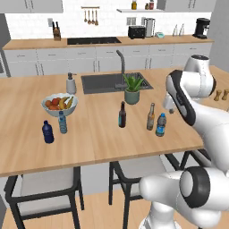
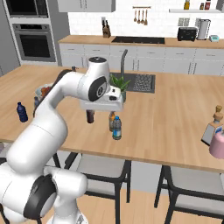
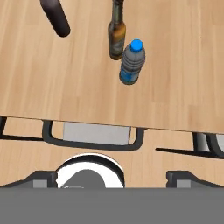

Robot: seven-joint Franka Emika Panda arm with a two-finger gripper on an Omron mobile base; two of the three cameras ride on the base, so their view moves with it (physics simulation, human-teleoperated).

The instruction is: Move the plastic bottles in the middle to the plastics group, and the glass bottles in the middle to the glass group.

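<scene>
Amber bottle (image 3: pixel 116 37) stands close beside the water bottle (image 3: pixel 131 64) on the bench (image 3: pixel 175 87); both sit ahead of the wide-open, empty gripper (image 3: pixel 109 177).

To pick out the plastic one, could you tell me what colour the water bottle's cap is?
Blue; the water bottle shows it best in the hand view.
</scene>
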